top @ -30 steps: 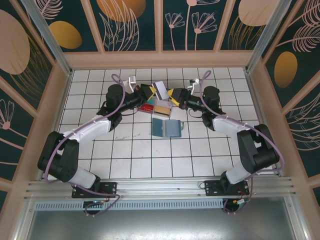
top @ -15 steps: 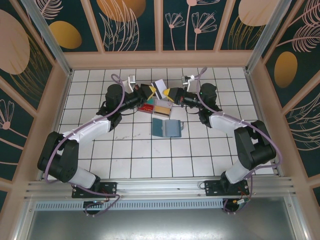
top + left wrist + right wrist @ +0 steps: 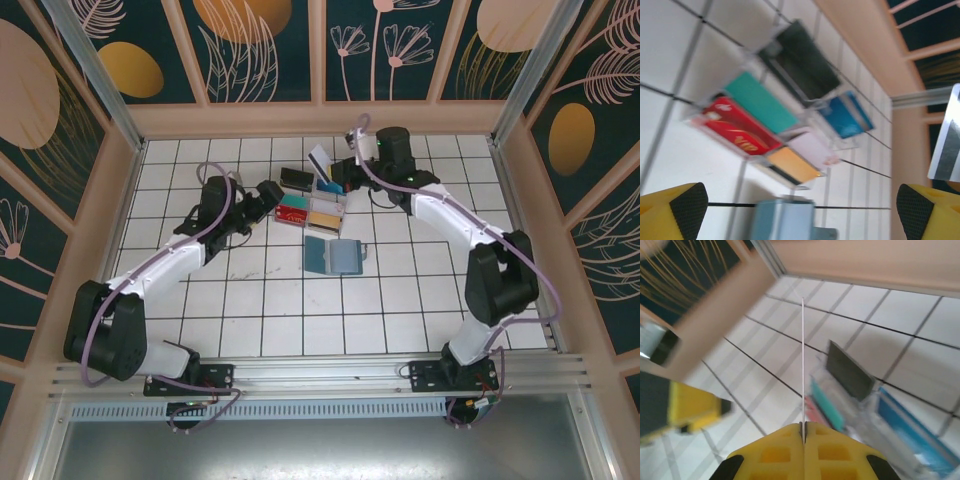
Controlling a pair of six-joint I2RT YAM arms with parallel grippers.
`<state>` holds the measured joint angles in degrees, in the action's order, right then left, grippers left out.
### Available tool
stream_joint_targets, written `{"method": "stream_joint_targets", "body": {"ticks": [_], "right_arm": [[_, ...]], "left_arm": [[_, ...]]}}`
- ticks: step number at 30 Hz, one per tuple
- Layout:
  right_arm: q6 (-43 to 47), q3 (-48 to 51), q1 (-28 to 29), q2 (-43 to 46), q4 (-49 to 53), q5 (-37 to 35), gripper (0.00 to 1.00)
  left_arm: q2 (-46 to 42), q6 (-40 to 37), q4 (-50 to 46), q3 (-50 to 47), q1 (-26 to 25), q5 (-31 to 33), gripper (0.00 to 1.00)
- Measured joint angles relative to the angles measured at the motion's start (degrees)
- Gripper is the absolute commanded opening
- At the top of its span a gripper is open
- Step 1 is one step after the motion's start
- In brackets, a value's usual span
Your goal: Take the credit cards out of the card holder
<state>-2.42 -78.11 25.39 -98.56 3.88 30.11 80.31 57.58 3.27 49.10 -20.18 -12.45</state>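
One credit card (image 3: 320, 160), pale with a dark stripe, stands on edge in the right gripper (image 3: 334, 171), whose fingers are clamped on its lower edge above the far side of the clear divided tray (image 3: 311, 227). Left of the tray, the left gripper (image 3: 270, 192) hangs empty, fingers spread wide. The card holder (image 3: 333, 256) lies open on the white tiled table (image 3: 260, 300), just beside the tray's near side. Wooden-framed walls (image 3: 320, 118) with leaf-print panels enclose the table.
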Motion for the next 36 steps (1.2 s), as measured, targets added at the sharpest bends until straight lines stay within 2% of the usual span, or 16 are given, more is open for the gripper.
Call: {"method": "stream_joint_targets", "body": {"ticks": [7, 13, 27, 36], "right_arm": [[25.2, -4.3, 0.4, -7.3, 11.5, -2.7, 0.0], [35.7, -8.5, 1.0, -11.4, 16.5, -5.2, 0.0], [44.1, -10.3, 1.0, -14.0, 19.1, -6.1, 0.0], [43.4, -9.6, 1.0, -13.9, 16.5, -6.1, 0.0]], "left_arm": [[-0.3, -2.1, -3.2, -3.0, 1.1, 1.6, 0.99], [-0.3, -3.0, -3.5, -3.5, 1.1, 1.6, 0.99], [-0.2, -3.4, -3.5, -3.6, 1.1, 0.9, 0.99], [0.1, -3.4, -3.5, -3.7, 1.1, 0.7, 0.99]]}}
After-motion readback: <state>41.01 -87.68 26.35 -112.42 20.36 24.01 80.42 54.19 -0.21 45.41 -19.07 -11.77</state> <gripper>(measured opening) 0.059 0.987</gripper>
